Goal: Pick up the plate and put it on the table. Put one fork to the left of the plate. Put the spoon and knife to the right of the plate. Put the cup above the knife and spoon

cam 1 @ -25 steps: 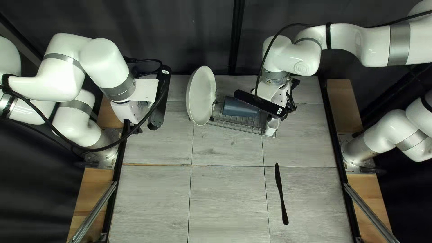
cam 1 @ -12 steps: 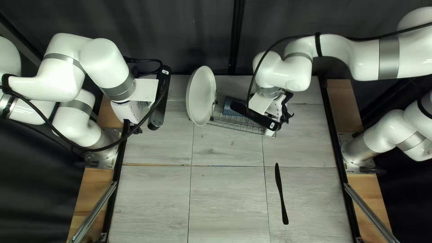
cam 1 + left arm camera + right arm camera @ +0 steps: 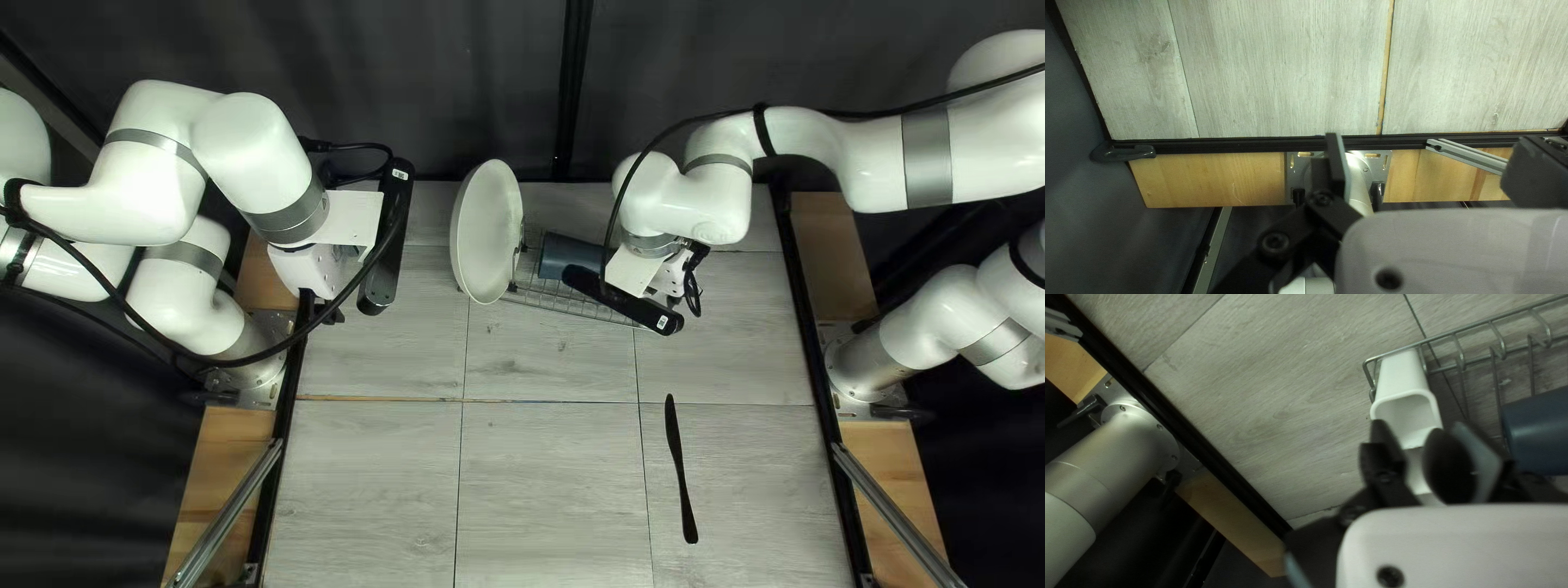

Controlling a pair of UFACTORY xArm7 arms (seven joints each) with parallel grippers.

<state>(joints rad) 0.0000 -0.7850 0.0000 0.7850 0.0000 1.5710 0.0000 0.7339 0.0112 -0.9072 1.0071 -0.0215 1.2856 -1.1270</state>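
A white plate (image 3: 487, 231) stands on edge at the left end of the wire rack (image 3: 563, 304). A dark blue cup (image 3: 567, 253) lies in the rack beside it. My right gripper (image 3: 1419, 429) hangs over the white cutlery holder (image 3: 1404, 404) at the rack's right end. Its fingers stand partly apart. A black spoon end (image 3: 1443, 467) is between them, against one finger, with a gap to the other. The black knife (image 3: 679, 469) lies on the table at the near right. My left gripper (image 3: 1435, 163) is open and empty over the table's left edge. No fork shows.
The blue cup (image 3: 1537, 435) lies close beside my right gripper, just past the holder. Wooden side strips and black rails border the table (image 3: 547, 482) at left and right. My left arm's base plate (image 3: 1339, 171) is under the left gripper.
My right wrist has swung left and toward the near side, lower over the rack's right end, and now covers the white holder. The left arm, plate, cup and knife have not moved.
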